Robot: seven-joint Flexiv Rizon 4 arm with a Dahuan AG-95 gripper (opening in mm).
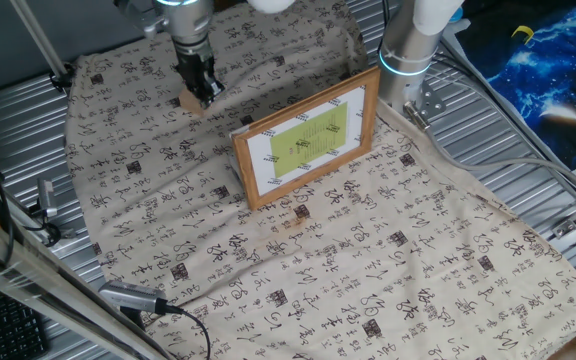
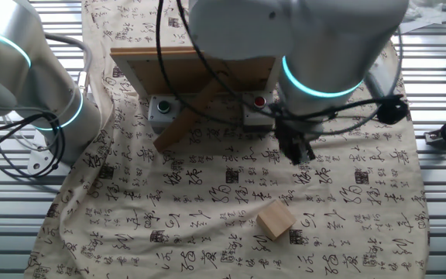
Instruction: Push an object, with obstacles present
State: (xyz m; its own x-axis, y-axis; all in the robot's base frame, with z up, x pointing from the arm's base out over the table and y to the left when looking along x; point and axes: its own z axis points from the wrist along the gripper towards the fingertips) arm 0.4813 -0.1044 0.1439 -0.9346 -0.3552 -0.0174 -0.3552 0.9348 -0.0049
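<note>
Table: ribbed metal top, largely covered by a cloth.
Cloth: beige, printed with dark characters, spread across the middle of the table.
Arm: pale body with a glowing cyan ring; in the other fixed view it reaches down over the cloth with the wrist pointing at the surface.
Picture frame: brown wooden border, white mat, yellow-green centre; it stands upright near the cloth's middle, propped from behind by a wooden leg.
Gripper: dark fingers pointing straight down, tips well above the cloth; whether they are parted or pressed together cannot be told.
Wooden cube: small, light tan; it lies on the cloth well below the fingertips, left of the picture frame in one fixed view.
</note>
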